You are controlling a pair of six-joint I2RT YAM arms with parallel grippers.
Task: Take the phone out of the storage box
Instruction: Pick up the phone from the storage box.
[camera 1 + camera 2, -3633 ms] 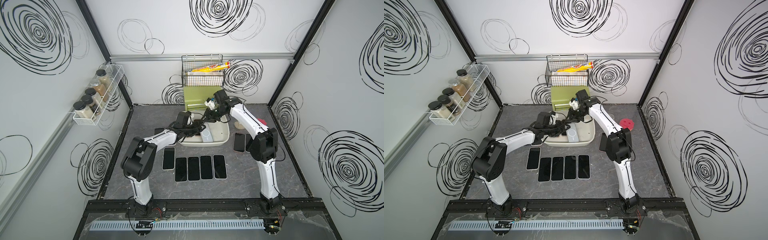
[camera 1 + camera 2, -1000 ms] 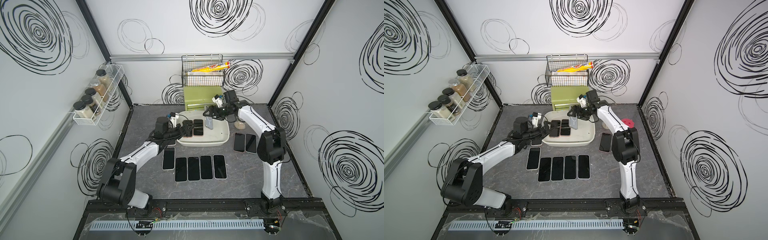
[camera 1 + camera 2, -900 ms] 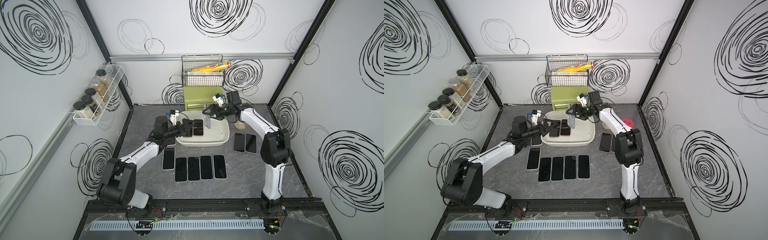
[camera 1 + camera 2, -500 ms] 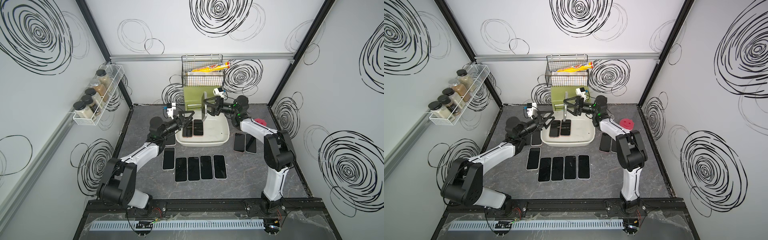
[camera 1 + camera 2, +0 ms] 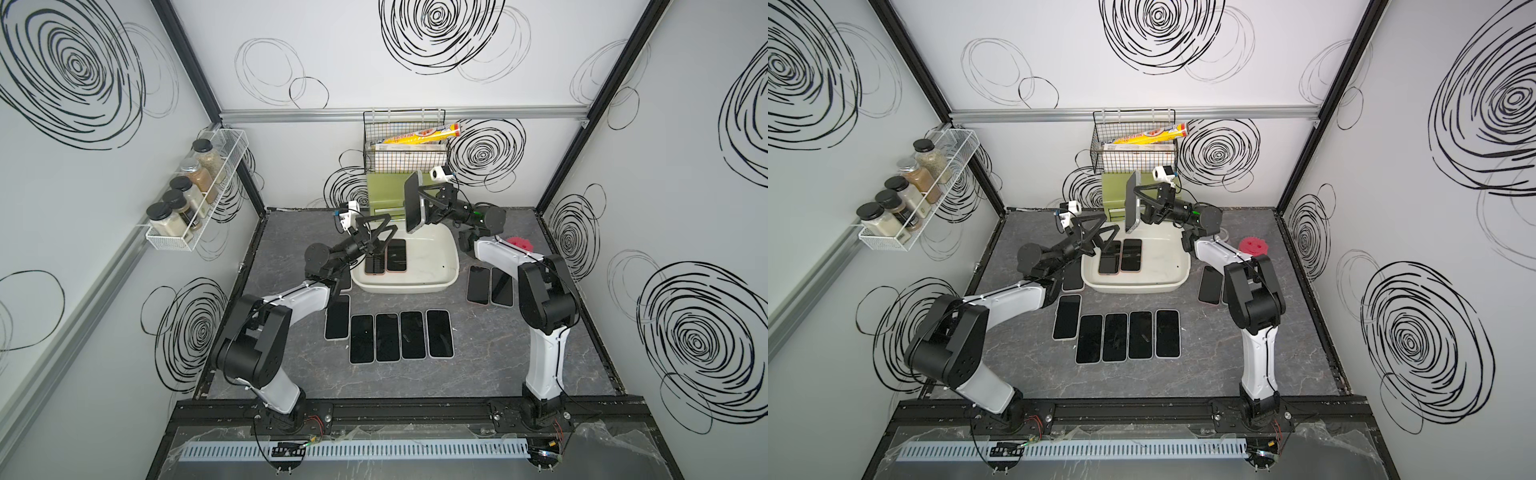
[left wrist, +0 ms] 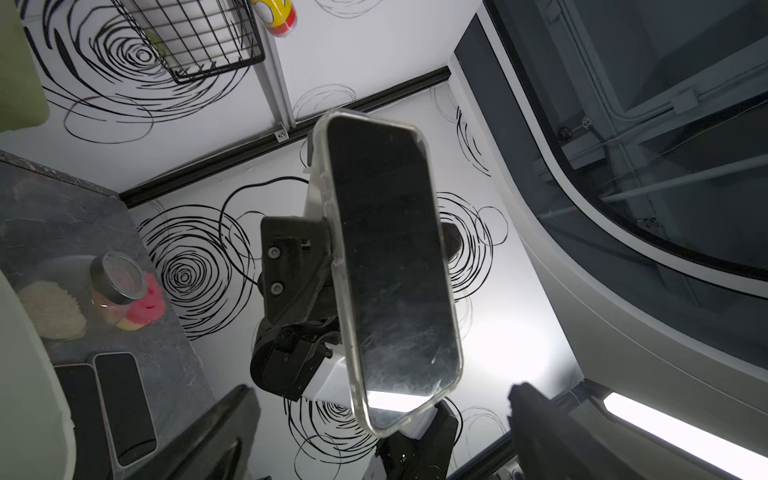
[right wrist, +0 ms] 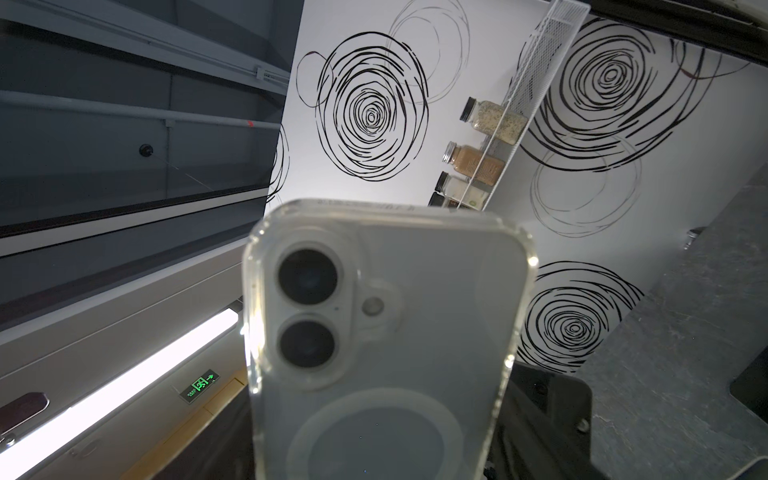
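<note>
Filling the right wrist view, phone (image 7: 386, 332) with lower end cut off.

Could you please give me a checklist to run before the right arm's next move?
1. The right gripper holds the phone: ok, jaws closed across it, phone upright.
2. The phone is clear of the box: ok, held above its rim.
3. The left gripper is free: ok, open and empty.
4. Bare table for setting down: ok, right of the front row of phones.
5. Grip firmness: cannot tell.
</note>
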